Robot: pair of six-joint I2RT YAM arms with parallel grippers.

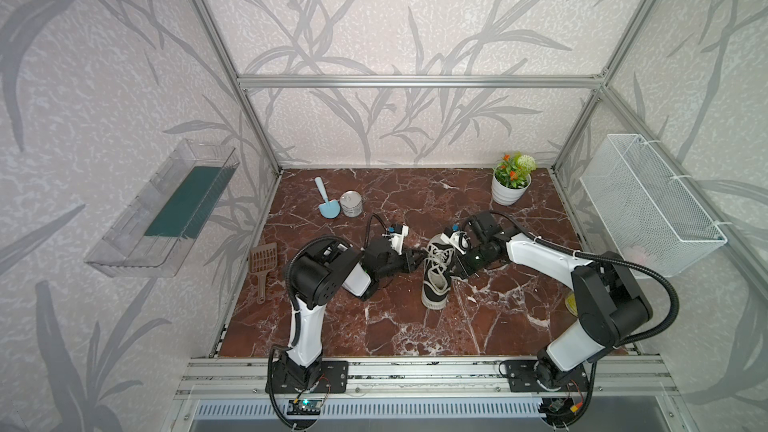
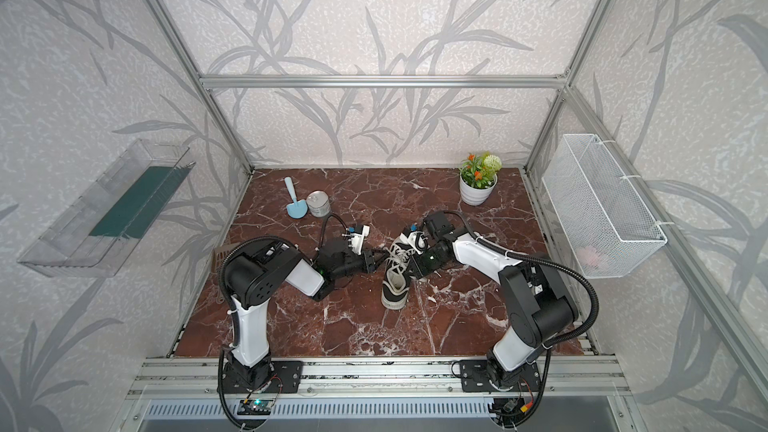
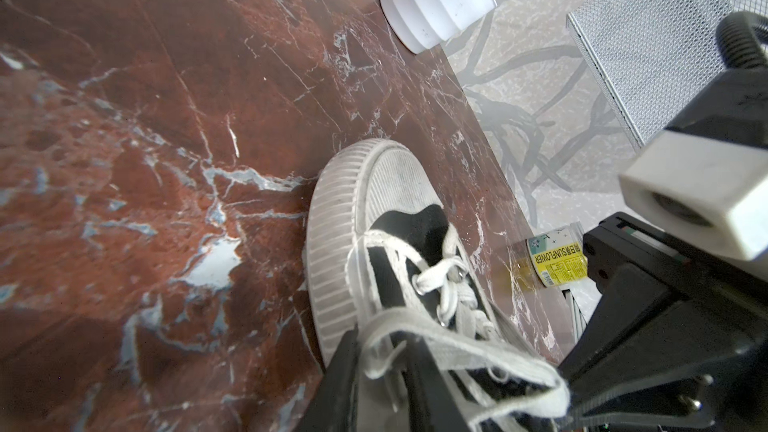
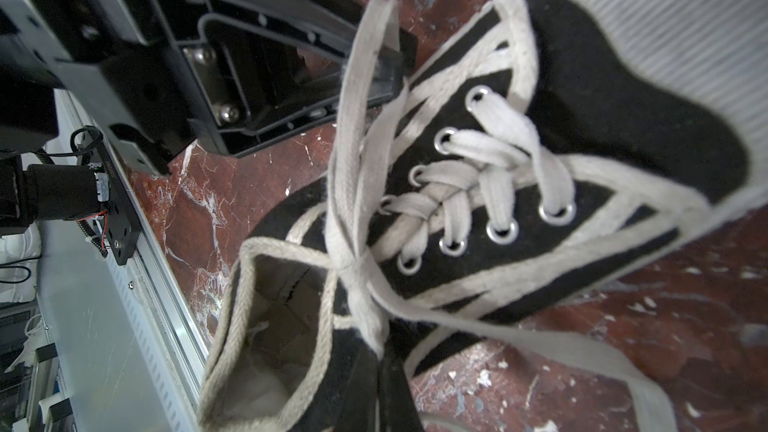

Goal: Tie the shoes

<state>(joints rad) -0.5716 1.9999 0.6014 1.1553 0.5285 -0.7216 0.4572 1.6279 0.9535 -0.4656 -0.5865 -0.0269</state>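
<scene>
Sneaker (image 1: pixel 434 280) lengthwise, toe nearer potted plant (image 1: pixel 510 184), heel pointing away; left gripper (image 1: pixel 417 260) narrowly parted across laces (image 4: pixel 349 160), right gripper (image 4: pixel 384 371) pinched tight on laces.

Black sneaker (image 4: pixel 582 139) on red marble (image 4: pixel 199 209) — white lace (image 4: pixel 353 139) at the left end effector (image 4: pixel 399 70)

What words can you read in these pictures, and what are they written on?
"SUNFLOWER": on the yellow label of a clear packet, in the left wrist view.
Smaller print and signs on that same label: too small and blurred to read.
Sneaker: no brand or words show.
Tin can: nothing readable.
</scene>
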